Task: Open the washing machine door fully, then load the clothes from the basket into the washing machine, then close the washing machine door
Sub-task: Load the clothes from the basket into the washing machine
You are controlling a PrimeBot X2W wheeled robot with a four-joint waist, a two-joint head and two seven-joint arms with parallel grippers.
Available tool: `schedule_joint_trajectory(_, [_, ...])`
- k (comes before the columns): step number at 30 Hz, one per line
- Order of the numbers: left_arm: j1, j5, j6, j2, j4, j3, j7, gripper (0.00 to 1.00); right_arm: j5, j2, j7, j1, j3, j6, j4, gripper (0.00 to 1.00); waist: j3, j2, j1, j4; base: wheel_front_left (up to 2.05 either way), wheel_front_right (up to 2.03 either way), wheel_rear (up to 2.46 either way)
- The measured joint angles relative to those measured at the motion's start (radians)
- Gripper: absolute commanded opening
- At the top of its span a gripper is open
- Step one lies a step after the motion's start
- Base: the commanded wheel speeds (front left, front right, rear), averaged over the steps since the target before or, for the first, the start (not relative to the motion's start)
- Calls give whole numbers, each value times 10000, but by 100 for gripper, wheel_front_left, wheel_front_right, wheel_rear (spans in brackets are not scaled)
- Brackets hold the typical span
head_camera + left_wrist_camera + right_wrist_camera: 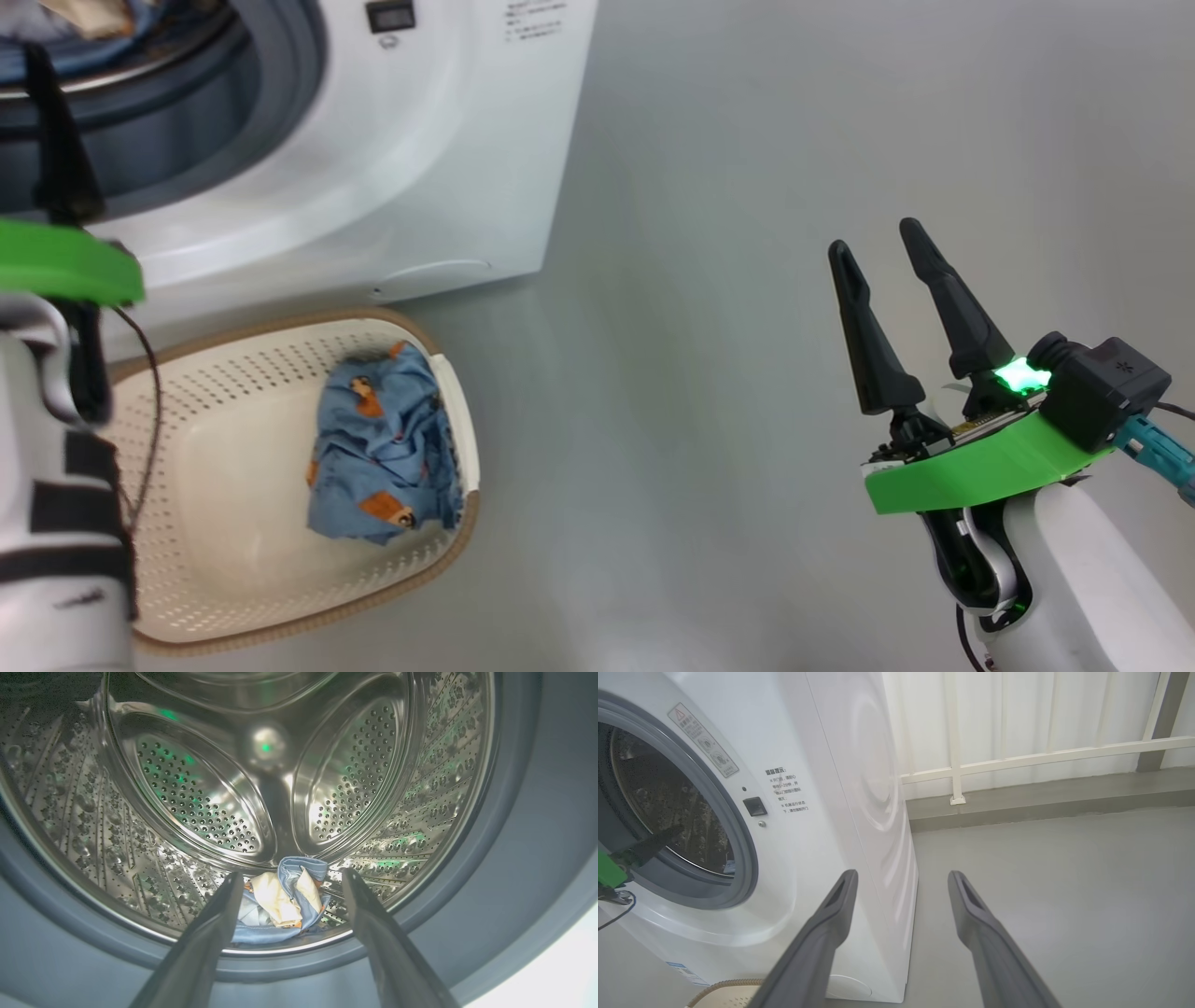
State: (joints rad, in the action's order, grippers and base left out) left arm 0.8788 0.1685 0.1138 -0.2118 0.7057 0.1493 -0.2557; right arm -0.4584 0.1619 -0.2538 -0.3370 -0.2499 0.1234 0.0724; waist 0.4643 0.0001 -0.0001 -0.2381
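The white washing machine (392, 159) stands with its mouth open; the washing machine door is out of view. My left gripper (292, 875) is open at the grey gasket (490, 868), pointing into the steel drum (201, 793). Blue and cream clothes (280, 903) lie on the drum floor just beyond its fingertips, untouched. One of its dark fingers (56, 140) shows at the drum mouth. The cream basket (224, 569) sits on the floor before the machine, with a blue bear-print garment (383, 448) in its right half. My right gripper (875, 238) hangs open and empty over bare floor to the right.
Grey floor (747, 420) stretches to the right of the machine and basket. In the right wrist view a white railing (1045, 758) and a raised grey kerb (1041, 798) run along the far wall behind the machine. The basket rim (724, 987) touches the machine's foot.
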Motion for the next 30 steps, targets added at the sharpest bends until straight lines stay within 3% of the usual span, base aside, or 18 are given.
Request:
schedule_joint_trajectory(15, [-2592,-221,102,1122,-1939,311,0,100,0,357,0,788,343,0,73,100,-1079,0,0,770,0,0,0])
schedule_joint_trajectory(30, [-5162,-395,119,1532,-3338,194,0,100,0,662,0,1772,587,0,182,100,-2183,0,0,1411,0,0,0])
